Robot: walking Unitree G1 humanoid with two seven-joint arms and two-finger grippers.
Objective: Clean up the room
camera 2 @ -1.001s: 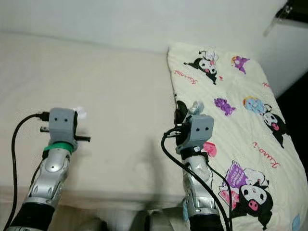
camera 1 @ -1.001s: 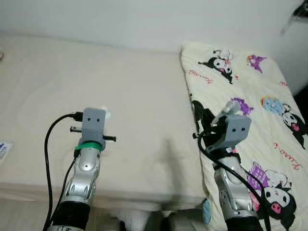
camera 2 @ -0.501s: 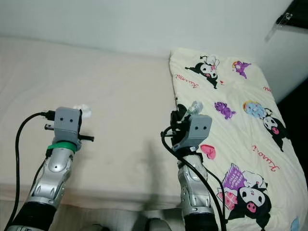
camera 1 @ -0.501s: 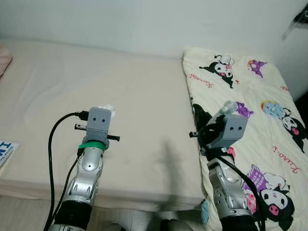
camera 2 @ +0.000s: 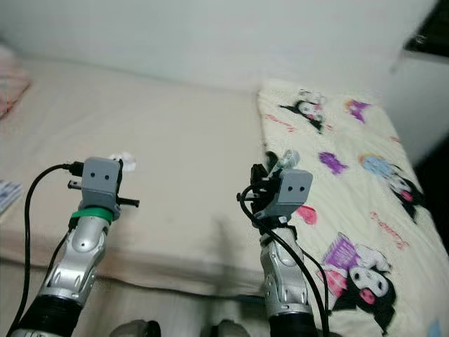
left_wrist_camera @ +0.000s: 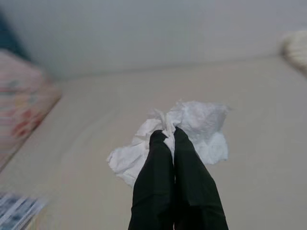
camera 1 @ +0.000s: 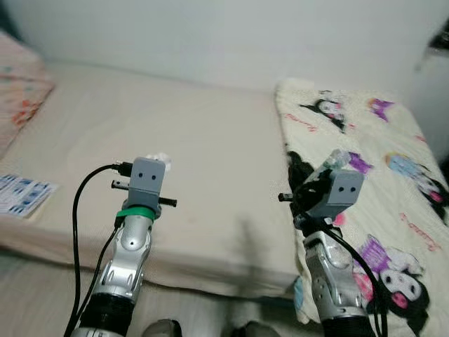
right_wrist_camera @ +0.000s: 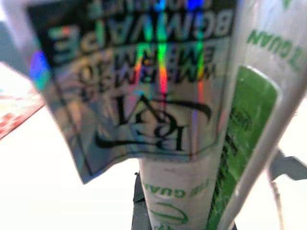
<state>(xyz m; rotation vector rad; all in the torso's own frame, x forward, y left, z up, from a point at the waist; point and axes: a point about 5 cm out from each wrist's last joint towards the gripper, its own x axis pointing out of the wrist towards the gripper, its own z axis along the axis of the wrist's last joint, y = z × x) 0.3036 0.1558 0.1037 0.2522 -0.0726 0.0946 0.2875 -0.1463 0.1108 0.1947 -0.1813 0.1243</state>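
A crumpled white tissue (left_wrist_camera: pixel 192 129) is pinched at the tips of my left gripper (left_wrist_camera: pixel 166 135), which is shut on it above the beige mattress (camera 1: pixel 210 140). From the head, the tissue (camera 1: pixel 160 160) peeks out just past the left wrist's grey camera box. My right gripper (camera 1: pixel 313 188) hovers over the mattress edge beside the blanket, shut on a shiny plastic wrapper (right_wrist_camera: pixel 163 96) with a holographic label and green print. The wrapper (camera 2: pixel 286 160) sticks up past the right wrist and hides most of the fingers.
A cream blanket with cartoon prints (camera 1: pixel 393 175) covers the bed's right side. A pink patterned pillow (camera 1: pixel 21 91) lies at the far left. A blue-and-white packet (camera 1: pixel 21 194) rests near the bed's left front edge. A white wall runs behind the bed.
The camera has pulled back and turned left, bringing the pillow and the packet into view. Both grippers keep their hold, and the arms stay much as before.
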